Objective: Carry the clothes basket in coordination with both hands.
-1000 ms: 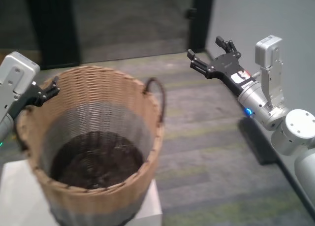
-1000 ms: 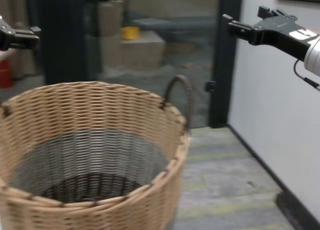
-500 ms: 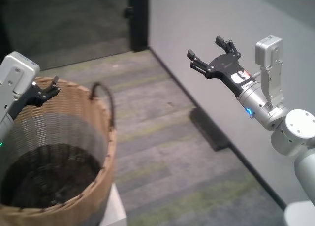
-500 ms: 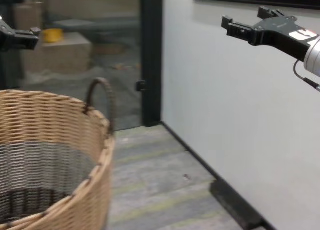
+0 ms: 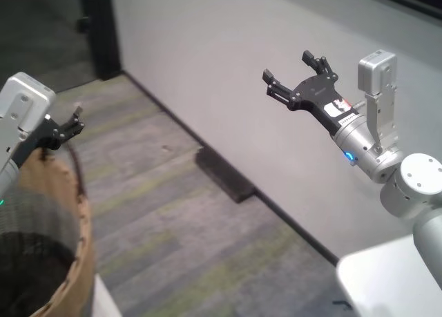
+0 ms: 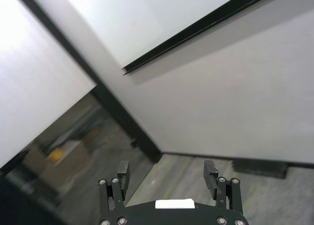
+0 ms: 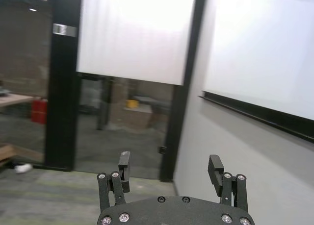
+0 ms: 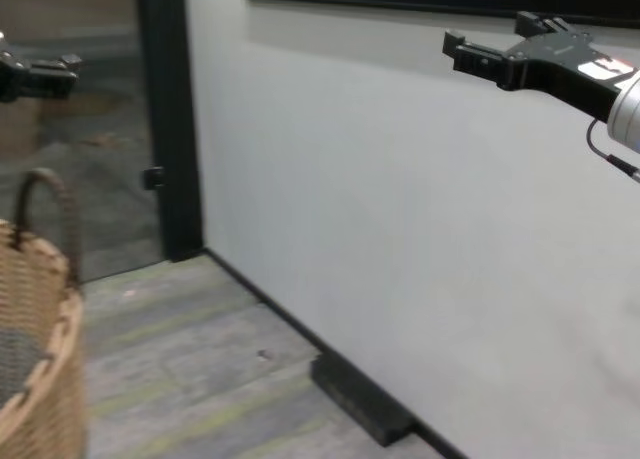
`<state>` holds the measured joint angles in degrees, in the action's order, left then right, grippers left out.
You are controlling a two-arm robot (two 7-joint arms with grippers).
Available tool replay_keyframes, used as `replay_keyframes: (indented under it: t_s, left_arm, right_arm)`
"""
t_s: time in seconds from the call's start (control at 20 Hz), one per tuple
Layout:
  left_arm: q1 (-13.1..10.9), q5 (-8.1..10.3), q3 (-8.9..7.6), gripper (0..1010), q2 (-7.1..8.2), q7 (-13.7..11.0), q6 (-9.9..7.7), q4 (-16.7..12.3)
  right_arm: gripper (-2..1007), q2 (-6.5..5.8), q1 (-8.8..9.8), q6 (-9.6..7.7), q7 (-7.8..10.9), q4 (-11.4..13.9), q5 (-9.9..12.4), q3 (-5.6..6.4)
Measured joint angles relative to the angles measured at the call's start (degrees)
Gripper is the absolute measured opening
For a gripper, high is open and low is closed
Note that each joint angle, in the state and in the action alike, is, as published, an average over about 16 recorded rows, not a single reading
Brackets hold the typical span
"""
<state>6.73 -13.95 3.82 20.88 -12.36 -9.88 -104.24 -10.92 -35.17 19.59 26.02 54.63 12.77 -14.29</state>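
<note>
The clothes basket is a tan and grey woven wicker basket at the lower left edge of the head view, mostly cut off. In the chest view its rim and one dark loop handle show at the far left. My left gripper is open and empty, held in the air above the basket's rim, touching nothing; its wrist view shows only wall and floor between the fingers. My right gripper is open and empty, raised far to the right of the basket, facing the grey wall; it also shows in the chest view and right wrist view.
A grey wall fills the scene ahead. A black door frame with glass stands at the left. A dark block lies on the carpet by the wall. A white table corner is at the lower right.
The whole scene has slid left in both body views: the basket went from the middle to the left edge and the wall came into view. Both grippers kept the same open pose.
</note>
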Motion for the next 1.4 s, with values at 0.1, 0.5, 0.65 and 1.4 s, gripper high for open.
replay_keyframes:
  t_s: [0.1, 0.5, 0.65, 1.4]
  left_arm:
    - [0.00, 0.00, 0.00, 1002, 0.00, 0.00, 0.00, 0.00]
    - [0.00, 0.00, 0.00, 1002, 0.00, 0.00, -0.01, 0.00]
    - [0.00, 0.00, 0.00, 1002, 0.00, 0.00, -0.01, 0.00]
    - [0.00, 0.00, 0.00, 1002, 0.00, 0.00, -0.01, 0.00]
  right_arm:
    - [1001, 0.00, 0.00, 0.00, 0.00, 0.00, 0.00, 0.00]
    - [1001, 0.00, 0.00, 0.00, 0.00, 0.00, 0.00, 0.00]
    - [1001, 0.00, 0.00, 0.00, 0.00, 0.00, 0.00, 0.00]
    - [1001, 0.01, 0.00, 0.00, 0.00, 0.00, 0.00, 0.00]
